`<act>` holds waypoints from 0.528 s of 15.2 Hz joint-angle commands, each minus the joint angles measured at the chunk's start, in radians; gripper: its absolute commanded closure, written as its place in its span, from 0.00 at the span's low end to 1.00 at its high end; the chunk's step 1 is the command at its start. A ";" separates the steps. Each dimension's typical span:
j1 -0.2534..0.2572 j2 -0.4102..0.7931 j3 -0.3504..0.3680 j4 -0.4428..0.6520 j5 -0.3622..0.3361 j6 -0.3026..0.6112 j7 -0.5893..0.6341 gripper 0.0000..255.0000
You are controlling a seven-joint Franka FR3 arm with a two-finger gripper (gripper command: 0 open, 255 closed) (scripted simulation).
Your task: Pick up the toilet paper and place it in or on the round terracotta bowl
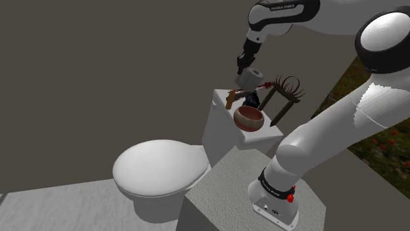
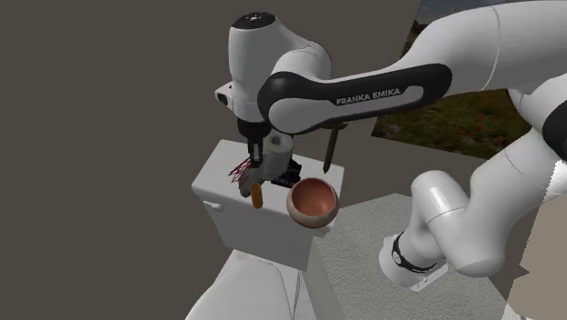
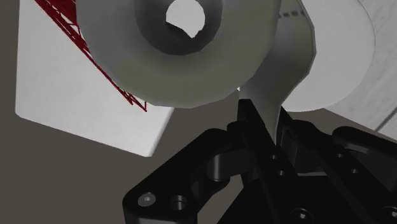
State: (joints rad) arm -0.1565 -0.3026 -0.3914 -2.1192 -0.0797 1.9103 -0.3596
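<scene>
The gripper [image 1: 244, 67] pinches the toilet paper [image 1: 251, 78], holding it over the toilet tank [image 1: 220, 125]. In the shoulder view the terracotta bowl [image 1: 249, 118] sits on the tank lid at the roll's 6 o'clock. The roll is best carried level, centred over the bowl and lowered before release, keeping clear of the dark bristled brush [image 1: 287, 87] at 3 o'clock.

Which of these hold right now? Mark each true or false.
1. The gripper clasps the toilet paper. True.
2. The bowl stands on the tank. True.
3. The toilet paper lies in the bowl. False: it hangs above the tank, and the bowl is empty.
4. The toilet is open. False: its lid is down.
</scene>
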 commanded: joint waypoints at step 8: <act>-0.047 -0.386 0.106 -0.289 -0.075 -0.095 0.111 1.00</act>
State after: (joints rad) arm -0.1962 -0.6537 -0.2889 -2.3807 -0.1486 1.8218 -0.2512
